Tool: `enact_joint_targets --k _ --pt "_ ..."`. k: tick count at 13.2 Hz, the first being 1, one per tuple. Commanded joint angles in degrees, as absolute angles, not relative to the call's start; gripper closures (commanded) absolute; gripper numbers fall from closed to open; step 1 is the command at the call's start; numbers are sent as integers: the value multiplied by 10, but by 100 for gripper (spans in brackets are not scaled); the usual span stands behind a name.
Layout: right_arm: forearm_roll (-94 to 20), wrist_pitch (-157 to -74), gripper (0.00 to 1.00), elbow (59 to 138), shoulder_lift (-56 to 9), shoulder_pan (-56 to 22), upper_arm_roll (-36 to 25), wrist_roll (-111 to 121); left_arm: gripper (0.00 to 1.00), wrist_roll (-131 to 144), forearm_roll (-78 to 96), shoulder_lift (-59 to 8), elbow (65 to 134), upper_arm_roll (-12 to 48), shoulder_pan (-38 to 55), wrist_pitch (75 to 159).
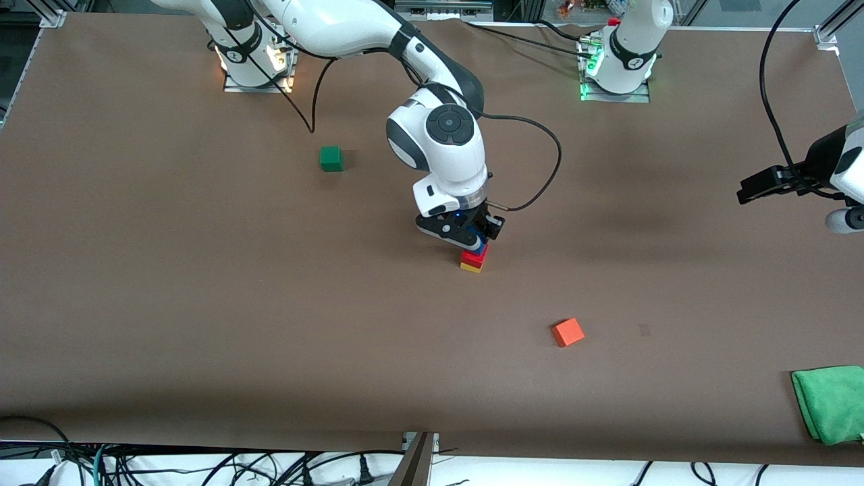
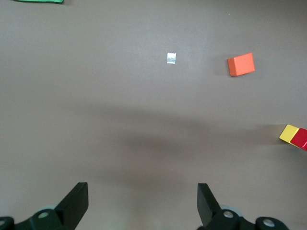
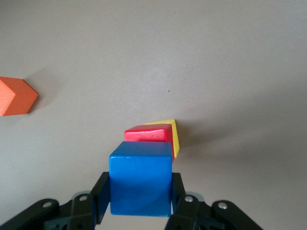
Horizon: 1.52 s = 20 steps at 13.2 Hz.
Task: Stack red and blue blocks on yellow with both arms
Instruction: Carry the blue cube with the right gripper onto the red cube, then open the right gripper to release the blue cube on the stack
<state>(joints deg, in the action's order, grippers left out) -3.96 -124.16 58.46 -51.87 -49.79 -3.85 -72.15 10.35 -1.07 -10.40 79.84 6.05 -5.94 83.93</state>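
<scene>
Right gripper (image 3: 139, 211) clamped blue (image 3: 140, 178) over red (image 3: 148, 134) on yellow (image 3: 171, 134) (mid-table) | contact unclear, probably just above | lower straight, square the edges, then release | left gripper (image 2: 143, 206) waited, fingers apart, toward its table end

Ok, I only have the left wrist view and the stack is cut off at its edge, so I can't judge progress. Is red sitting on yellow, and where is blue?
Observer: Yes, the red block sits on top of the yellow block.
Operator: And blue?
Observer: The blue block is clamped in the jaws of the right arm, directly over red. I cannot tell whether it touches red yet.
Operator: Where is my arm relative to that?
Observer: The left arm waits over its own end of the table, jaws open, well apart from the stack.
</scene>
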Motion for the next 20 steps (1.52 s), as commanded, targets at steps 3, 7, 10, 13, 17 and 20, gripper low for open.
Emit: enact_joint_targets --k 3,7,10,13,17,20 --pt "-39 -1255 65 560 -538 -501 -45 -734 0 92 -1 -103 800 61 -63 838" --pt "-39 -1259 36 560 -538 -501 -47 -735 0 92 -1 -103 800 61 -63 838" --pt "-39 -1259 3 560 -538 -501 -48 -735 0 92 -1 -103 800 61 -64 838" --pt "-40 -1245 0 560 -532 -499 -49 -733 0 92 -1 -103 800 61 -64 838" --pt "-40 -1159 0 561 -461 -451 -50 -699 0 92 1 -103 800 61 -63 838" --pt "-47 -1095 0 606 -388 -390 -52 -573 0 93 1 -103 800 61 -62 838"
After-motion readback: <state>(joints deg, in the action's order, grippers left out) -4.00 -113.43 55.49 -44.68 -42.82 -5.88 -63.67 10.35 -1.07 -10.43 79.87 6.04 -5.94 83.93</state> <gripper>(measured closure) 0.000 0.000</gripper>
